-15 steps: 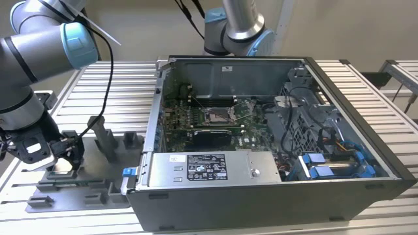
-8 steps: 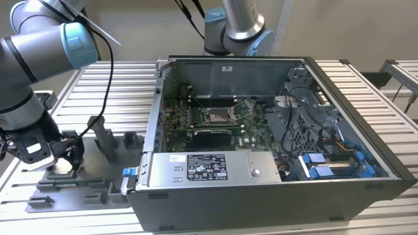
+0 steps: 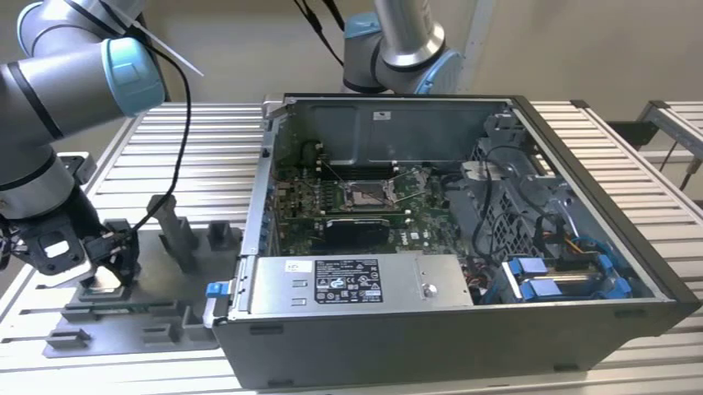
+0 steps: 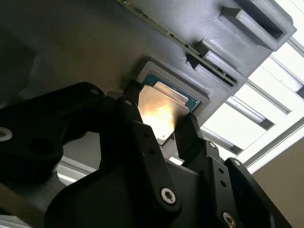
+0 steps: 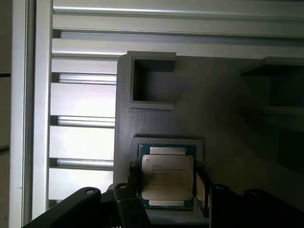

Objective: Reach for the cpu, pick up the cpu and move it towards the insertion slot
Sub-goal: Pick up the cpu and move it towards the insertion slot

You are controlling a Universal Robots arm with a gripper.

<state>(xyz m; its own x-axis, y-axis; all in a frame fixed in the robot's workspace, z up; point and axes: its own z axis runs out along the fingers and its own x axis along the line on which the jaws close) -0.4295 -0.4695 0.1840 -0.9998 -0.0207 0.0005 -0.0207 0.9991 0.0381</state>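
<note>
Your tool [image 5: 167,183] sits closed astride the cpu [image 4: 161,116], which lies flat in its recess by the fixture tray's [image 5: 228,109] edge. I think it is already pinching. If it has closed off-centre or on a corner, the chip could tilt, jam in the recess, or slip out on lifting.

Glare blooms on the cpu [image 4: 161,114] (second wrist view) amid dim, shadowed surroundings.

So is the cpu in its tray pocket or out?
In. In the first wrist view the cpu lies flat inside the raised grey frame of the tray, with the frame's edge visible around it.
</note>
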